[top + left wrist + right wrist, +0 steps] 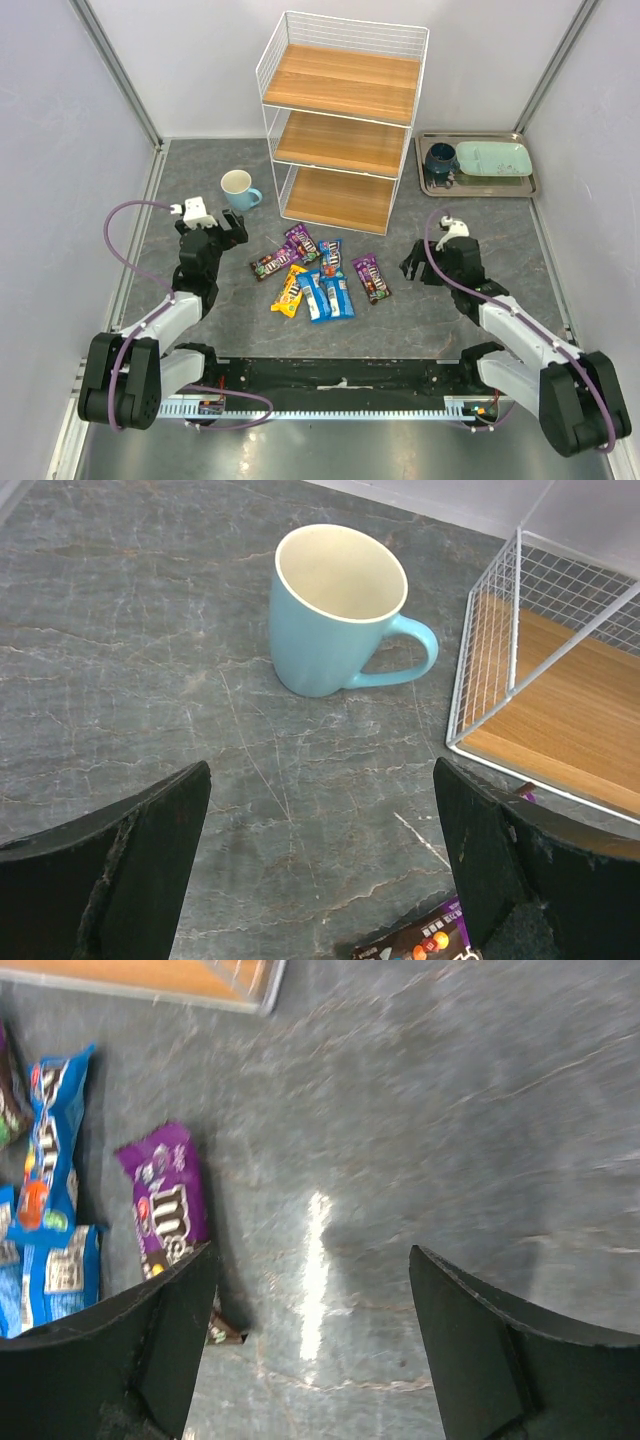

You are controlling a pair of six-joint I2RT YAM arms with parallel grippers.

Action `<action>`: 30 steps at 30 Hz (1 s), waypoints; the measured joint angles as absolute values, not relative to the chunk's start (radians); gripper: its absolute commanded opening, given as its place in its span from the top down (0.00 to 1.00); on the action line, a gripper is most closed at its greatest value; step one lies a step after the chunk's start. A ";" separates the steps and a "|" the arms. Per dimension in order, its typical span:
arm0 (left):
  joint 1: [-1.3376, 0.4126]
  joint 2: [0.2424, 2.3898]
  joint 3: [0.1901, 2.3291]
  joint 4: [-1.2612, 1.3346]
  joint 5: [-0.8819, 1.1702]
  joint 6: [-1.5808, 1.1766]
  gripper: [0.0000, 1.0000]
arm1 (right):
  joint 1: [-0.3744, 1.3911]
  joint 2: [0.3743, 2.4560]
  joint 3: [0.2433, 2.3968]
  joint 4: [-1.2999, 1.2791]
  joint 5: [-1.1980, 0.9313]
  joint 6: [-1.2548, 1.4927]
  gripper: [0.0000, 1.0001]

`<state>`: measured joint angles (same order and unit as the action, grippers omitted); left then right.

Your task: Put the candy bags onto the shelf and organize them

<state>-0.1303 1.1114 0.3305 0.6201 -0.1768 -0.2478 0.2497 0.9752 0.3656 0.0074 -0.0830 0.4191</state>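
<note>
Lying before shelf [345, 85]: seven candy bags [314, 296]

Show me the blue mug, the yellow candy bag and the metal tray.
blue mug [315, 650], left wrist view, outer wall.
yellow candy bag [288, 291], top view, its middle.
metal tray [480, 190], top view, near rim.

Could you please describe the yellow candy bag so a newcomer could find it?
Find the white wire shelf at the far side of the table. Among the candy bags before it, the yellow bag lies at the near left, beside a blue bag. It is the only yellow one; the rest are blue or purple.
</note>
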 measured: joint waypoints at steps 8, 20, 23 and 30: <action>-0.130 1.110 0.332 0.599 -0.072 -0.307 0.03 | 0.418 1.119 0.377 0.038 -0.072 0.424 0.24; -0.200 1.102 0.347 0.577 0.094 -0.360 0.04 | 0.480 1.195 0.413 0.078 -0.058 0.434 0.28; -0.234 1.096 0.346 0.576 0.079 -0.360 0.04 | 0.496 1.218 0.414 0.090 -0.056 0.445 0.31; -0.238 1.085 0.298 0.588 0.008 -0.364 0.05 | 0.520 1.254 0.414 0.115 -0.059 0.471 0.39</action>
